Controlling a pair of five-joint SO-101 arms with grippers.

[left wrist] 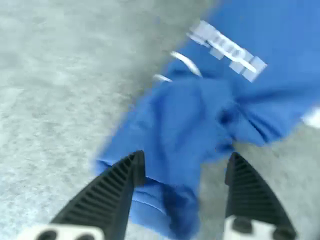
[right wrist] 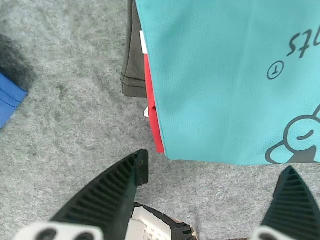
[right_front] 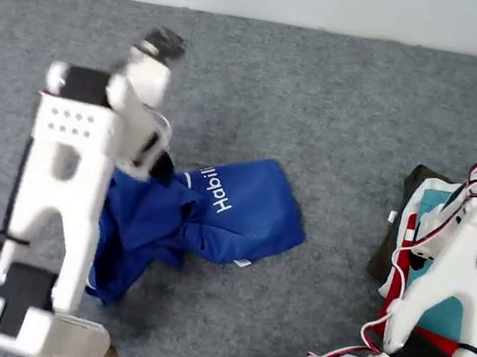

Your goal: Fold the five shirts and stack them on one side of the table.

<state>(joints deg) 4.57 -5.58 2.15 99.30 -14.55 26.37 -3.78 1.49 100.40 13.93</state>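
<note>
A: Grippers first, quick.
B: Two. Left gripper [left wrist: 186, 160] has its jaws part open over the blue shirt [left wrist: 210, 115], with fabric between the fingers. Can't tell if they touch it. Right gripper [right wrist: 216, 165] is spread, pinching nothing, and hangs at the edge of the stack.
A: Shirt count?
B: Five. One blue, crumpled and half-folded, left of the table's [right_front: 325, 101] middle, just by the left arm. Four in the stack at the table's right edge: teal shirt [right wrist: 225, 75] on top, red shirt [right wrist: 156, 132] edge under it, a sliver of white shirt [right wrist: 142, 42], and dark shirt [right wrist: 131, 60] sticking out farthest toward the middle.
A: Blue touching the stack?
B: No, well apart, grey table between them.
</note>
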